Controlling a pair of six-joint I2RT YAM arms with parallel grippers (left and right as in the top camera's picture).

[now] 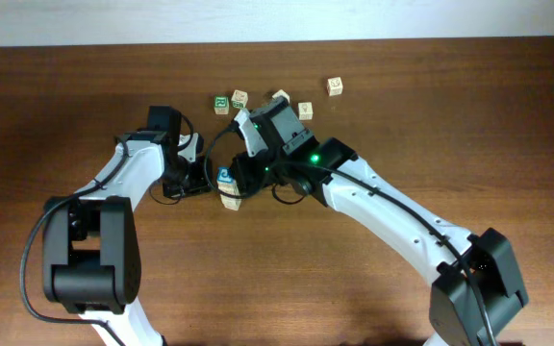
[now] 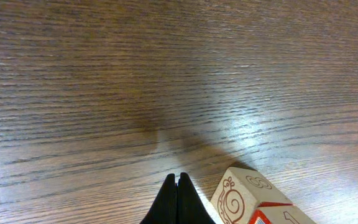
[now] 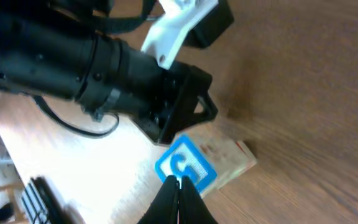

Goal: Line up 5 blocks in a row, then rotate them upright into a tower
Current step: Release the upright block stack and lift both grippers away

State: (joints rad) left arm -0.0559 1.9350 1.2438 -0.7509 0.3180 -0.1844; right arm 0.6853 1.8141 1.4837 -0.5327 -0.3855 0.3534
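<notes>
Across the grainy wooden table (image 1: 65, 86), left end effector (image 2: 178, 199) and right end effector (image 3: 180, 194) taper closed beside pale cubes (image 2: 244, 194).

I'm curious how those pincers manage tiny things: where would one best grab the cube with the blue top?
Probably from straight above, pinching two opposite side walls. The blue-topped cube lies flat, blue face up, and a pale block seems to sit underneath, so keep the grip above that block. The right gripper is shut and must open first.

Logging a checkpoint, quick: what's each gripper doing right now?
Left gripper: closed, holding nothing.
Right gripper: closed, holding nothing, tips by the blue-faced block.
</notes>
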